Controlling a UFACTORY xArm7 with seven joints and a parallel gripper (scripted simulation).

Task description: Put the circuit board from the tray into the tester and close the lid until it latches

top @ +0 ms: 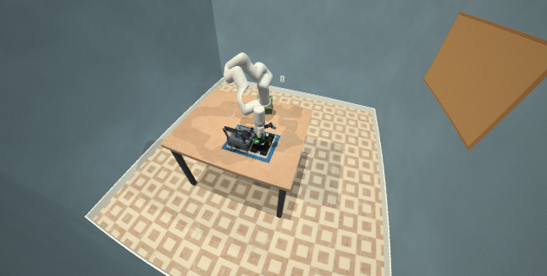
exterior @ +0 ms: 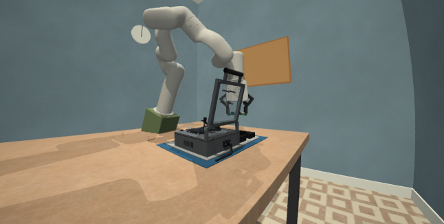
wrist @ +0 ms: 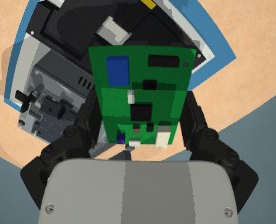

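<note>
My gripper [wrist: 141,101] is shut on the green circuit board [wrist: 143,92], one finger on each long edge, and holds it in the air face up. The board's white connector [wrist: 163,137] is at the end nearest my wrist. Below it lie the black tray [wrist: 122,10] and, to the left, the grey tester [wrist: 49,96]. In the exterior view the gripper [exterior: 236,111] hangs with the board behind the tester's open lid frame [exterior: 223,101], above the tray [exterior: 245,135]. The lid stands nearly upright, with its black handle [exterior: 234,71] on top. The tester [exterior: 206,140] shows its plate uncovered.
Tester and tray sit on a blue mat [exterior: 209,159] near the table's right edge. A black cable [exterior: 225,154] comes out of the tester's front. The arm's green base block [exterior: 160,119] stands behind the tester. The upright lid frame is close beside my fingers.
</note>
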